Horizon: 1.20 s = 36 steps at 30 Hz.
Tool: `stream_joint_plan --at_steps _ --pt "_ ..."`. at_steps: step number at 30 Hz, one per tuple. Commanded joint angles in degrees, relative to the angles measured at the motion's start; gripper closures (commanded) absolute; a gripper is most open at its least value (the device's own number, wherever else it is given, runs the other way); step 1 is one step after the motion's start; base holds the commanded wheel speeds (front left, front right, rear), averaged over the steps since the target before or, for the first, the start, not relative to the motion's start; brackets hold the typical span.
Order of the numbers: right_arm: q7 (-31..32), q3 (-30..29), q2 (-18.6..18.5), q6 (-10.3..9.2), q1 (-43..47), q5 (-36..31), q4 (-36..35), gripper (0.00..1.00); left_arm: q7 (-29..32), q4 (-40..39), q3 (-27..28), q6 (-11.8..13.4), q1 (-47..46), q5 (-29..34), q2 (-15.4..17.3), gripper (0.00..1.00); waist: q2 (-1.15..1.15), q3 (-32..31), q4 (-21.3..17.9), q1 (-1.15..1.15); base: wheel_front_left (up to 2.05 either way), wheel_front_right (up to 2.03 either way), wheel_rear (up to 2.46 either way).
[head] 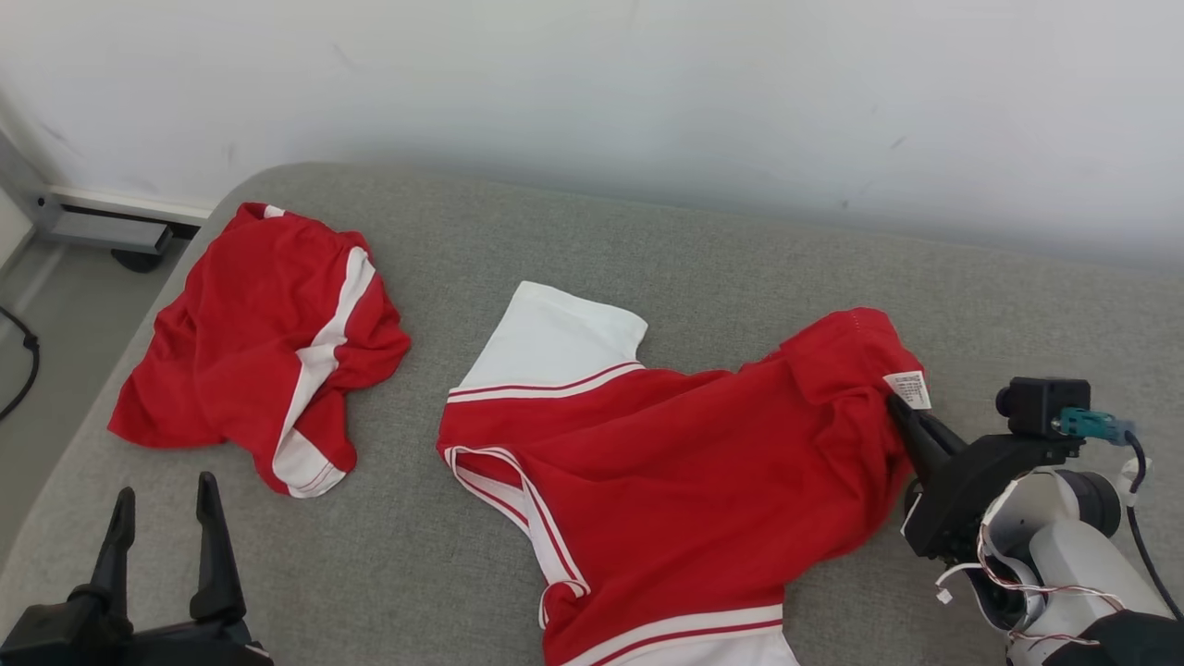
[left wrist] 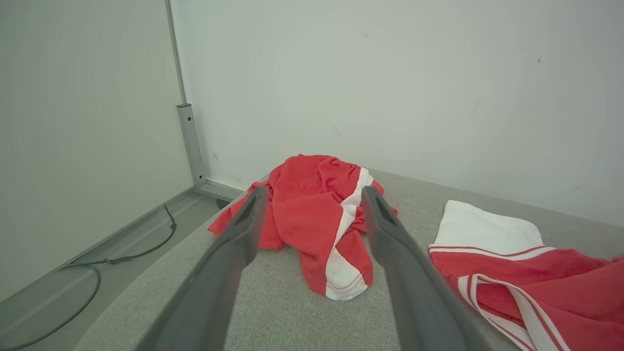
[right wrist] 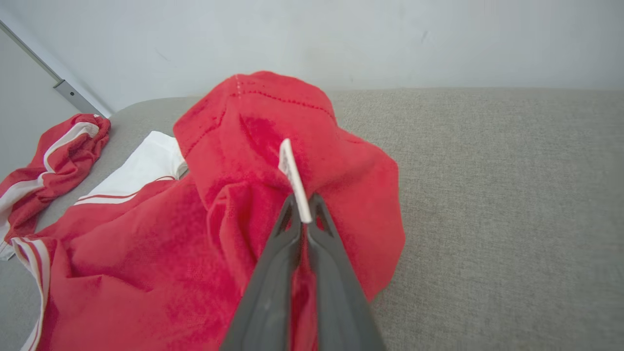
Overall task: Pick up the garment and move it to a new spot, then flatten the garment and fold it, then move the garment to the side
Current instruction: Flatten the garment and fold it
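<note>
Pale wall (head: 647,83) behind; below it, grey pad (head: 647,240) across most of the head view, with a strip of floor (head: 55,305) off its left edge. On the pad's middle and right, red shirt (head: 684,462), spread loosely and rumpled, white-and-red trim along its near hem and down one seam. To the left, well apart from it, other garment (head: 250,342), red with a white stripe, crumpled in a heap near the pad's left edge. At the shirt's far-left corner, white sleeve (head: 555,338), lying flat, pointing toward the wall. At the shirt's right end, right gripper (head: 899,407), clamped tight on a fold of the red cloth, that end bunched into a hump in the right wrist view. At lower left, left gripper (head: 165,488), fingers spread wide, holding nothing, clear of both garments, pointed toward the heap. Right at the right gripper's tips, small white tag (head: 908,388), standing on edge out of the pinched fold. On the floor, thin dark cable (head: 28,361), curved.
</note>
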Motion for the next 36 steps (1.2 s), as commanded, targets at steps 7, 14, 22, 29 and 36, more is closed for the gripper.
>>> stream_joint_plan --at_steps 7,14,22,29,36 --pt "-1.0 -3.0 -0.6 0.17 4.5 3.5 -5.9 1.0 -0.4 0.4 0.1 -0.7 0.7 0.5 -0.2 0.0 0.0 -1.4 -2.3 0.0 0.0 0.0 0.0" --pt "3.3 -7.6 -0.5 0.17 11.4 8.1 -17.6 1.0 -0.4 0.8 -0.8 -1.3 0.4 0.8 -0.4 0.0 0.0 -2.0 -5.1 0.0 0.0 0.0 0.0" --pt "11.1 -13.6 3.1 0.17 22.3 4.2 -23.8 0.85 -0.4 1.8 -0.8 -2.4 -0.8 0.6 -0.5 0.0 0.0 -1.8 -7.1 0.0 0.0 0.0 0.0" --pt "12.2 -15.4 5.5 0.17 24.6 0.3 -26.0 0.0 -0.4 2.2 -0.5 -2.3 0.1 0.8 -0.6 0.0 0.0 -1.8 -8.7 0.0 0.0 0.0 0.0" --pt "13.9 -17.2 6.5 0.17 25.7 -1.1 -30.5 0.0 -0.4 2.0 -0.7 -2.3 -0.4 1.0 -0.9 0.0 0.0 -1.5 -9.4 0.0 0.0 0.0 0.0"
